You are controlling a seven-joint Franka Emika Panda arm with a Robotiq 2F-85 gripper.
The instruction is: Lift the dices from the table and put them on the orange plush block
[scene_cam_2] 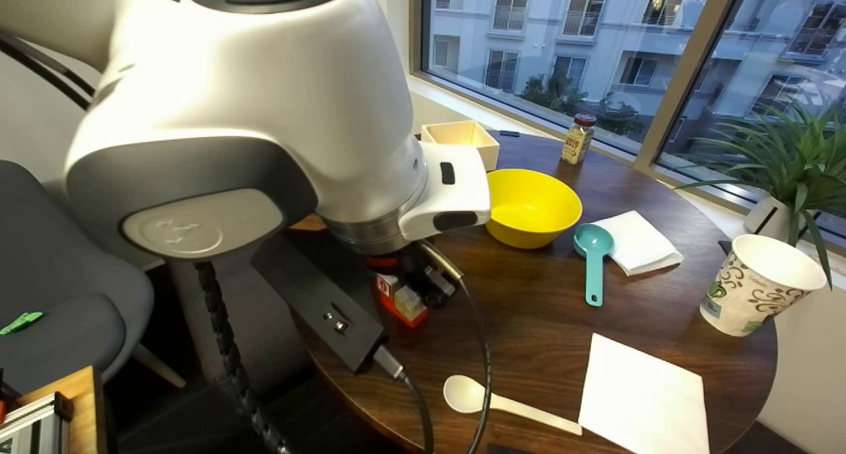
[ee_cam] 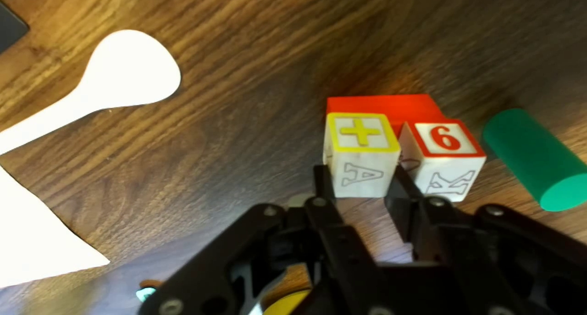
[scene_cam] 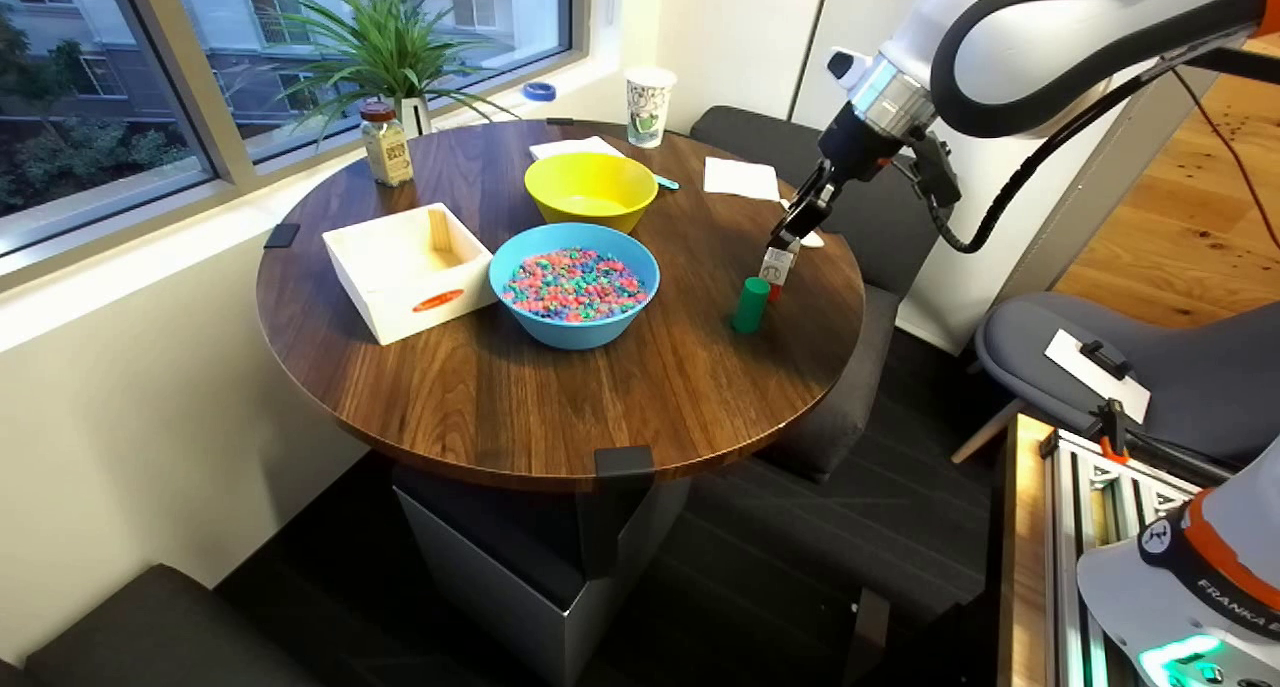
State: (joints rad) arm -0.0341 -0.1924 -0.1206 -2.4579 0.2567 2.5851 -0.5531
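Nearest to the camera in the wrist view: a black jointed tool (ee_cam: 360, 179), seemingly clamped from both sides on a white wooden-looking cube with a yellow-edged plus (ee_cam: 360, 157). Held directly over a smooth-looking orange-red block (ee_cam: 380, 104), probably for setting down there; too covered to say whether resting on it. Close beside, apparently on the same block: a white wooden-looking cube with a red-edged six (ee_cam: 442, 161), likely at one end for leaving room to the neighbour. Judged as almost finished; next, better to release gently and rise straight, without nudging the second cube.

Farther outward: an upright green cylinder (scene_cam: 750, 305) near the block, and on the opposite side a pale long-handled spoon (ee_cam: 133, 72). Well apart, in an exterior view: a light-blue round bowl (scene_cam: 575, 337) with multicoloured beads (scene_cam: 575, 285), near a yellow round bowl (scene_cam: 590, 182), probably kept aside as not needed. Underneath: a round dark-brown wooden counter (scene_cam: 620, 407) with clear grain. Around: a wide window (scene_cam_2: 575, 51) and a grey chair (scene_cam: 1200, 367).
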